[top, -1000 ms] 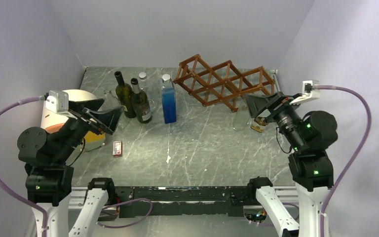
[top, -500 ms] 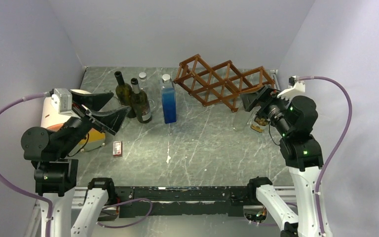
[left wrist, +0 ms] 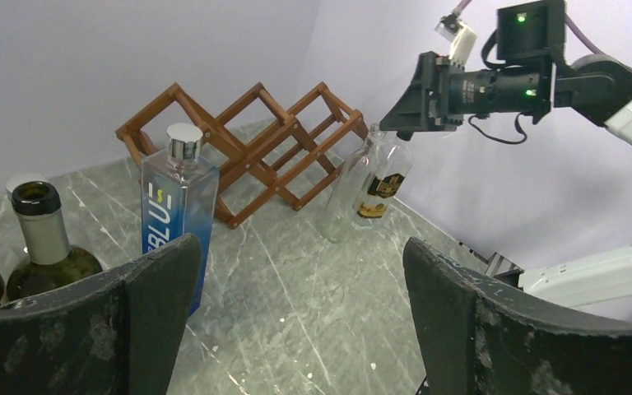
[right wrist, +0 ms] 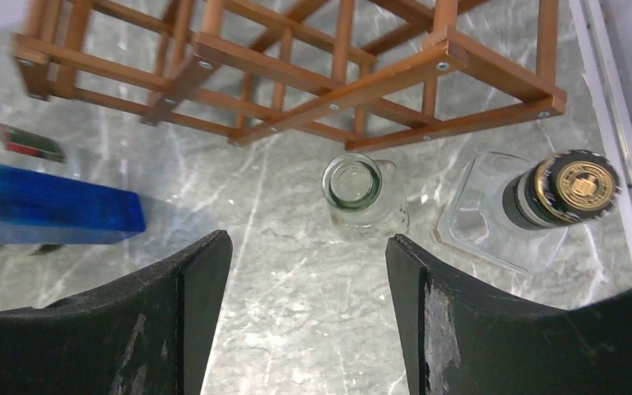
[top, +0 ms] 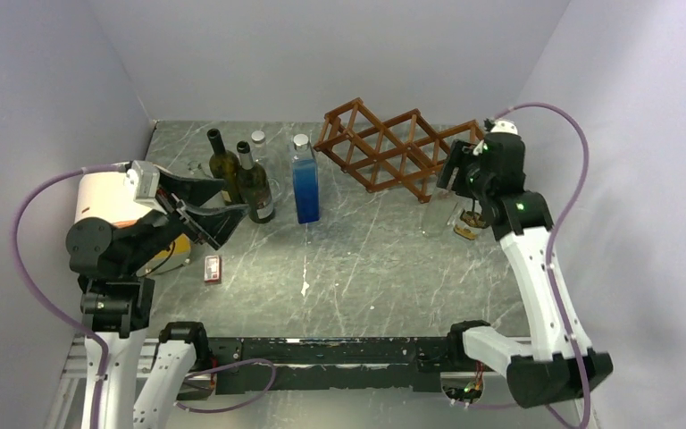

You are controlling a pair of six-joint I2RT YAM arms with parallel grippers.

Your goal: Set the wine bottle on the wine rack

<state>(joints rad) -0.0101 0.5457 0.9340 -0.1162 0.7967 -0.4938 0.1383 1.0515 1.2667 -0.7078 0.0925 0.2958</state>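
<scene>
While wine rack (right wrist: pixel 350 97) sits empty, right gripper (right wrist: pixel 309 239) hovers open above clear bottle (right wrist: pixel 360 193); left gripper (left wrist: pixel 300 247) open too, nothing held.

The wine rack (top: pixel 402 147) is red-brown wood with diamond holes, standing at the back of the surface (top: pixel 366 259). A clear bottle (right wrist: pixel 362 206) stands upright just before its right end. Two dark wine bottles (top: pixel 255 192) stand upright far left.

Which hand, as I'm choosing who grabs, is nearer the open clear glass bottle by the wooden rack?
Right. The right hand hangs above the open clear glass bottle; the left hand is far off, by the dark glass bottles.
</scene>
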